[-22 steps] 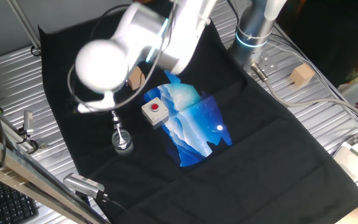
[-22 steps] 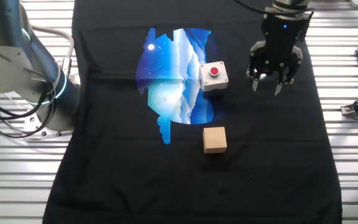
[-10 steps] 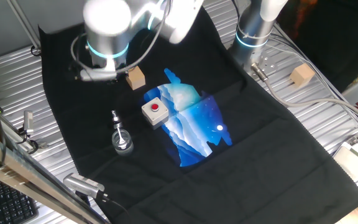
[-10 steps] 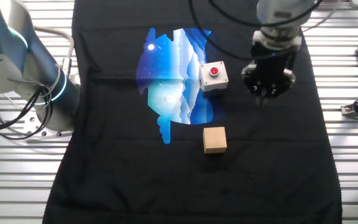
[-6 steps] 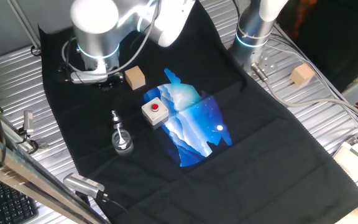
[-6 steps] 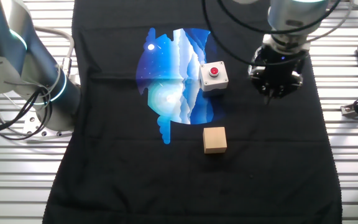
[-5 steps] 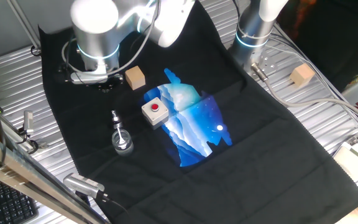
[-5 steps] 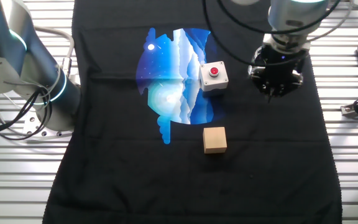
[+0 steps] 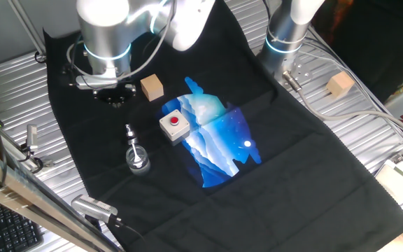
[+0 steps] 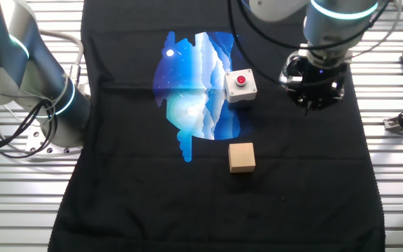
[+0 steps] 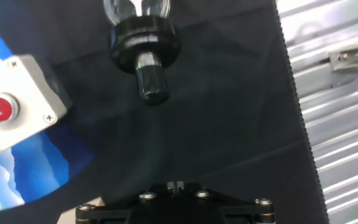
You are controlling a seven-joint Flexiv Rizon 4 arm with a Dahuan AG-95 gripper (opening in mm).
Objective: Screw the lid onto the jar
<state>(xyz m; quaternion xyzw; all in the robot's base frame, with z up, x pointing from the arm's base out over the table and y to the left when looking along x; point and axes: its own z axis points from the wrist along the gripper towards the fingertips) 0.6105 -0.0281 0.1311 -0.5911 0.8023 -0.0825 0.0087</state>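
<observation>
Lid sits on the jar, near the red-button box. Gripper has withdrawn toward the wooden cube; its fingers are closed. Screwing appears complete, tightness unverified.

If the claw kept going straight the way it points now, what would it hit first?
Most likely the bare black cloth: the claw points down at it, and the hand view's centre shows only cloth. The jar and button box sit off that line.
</observation>
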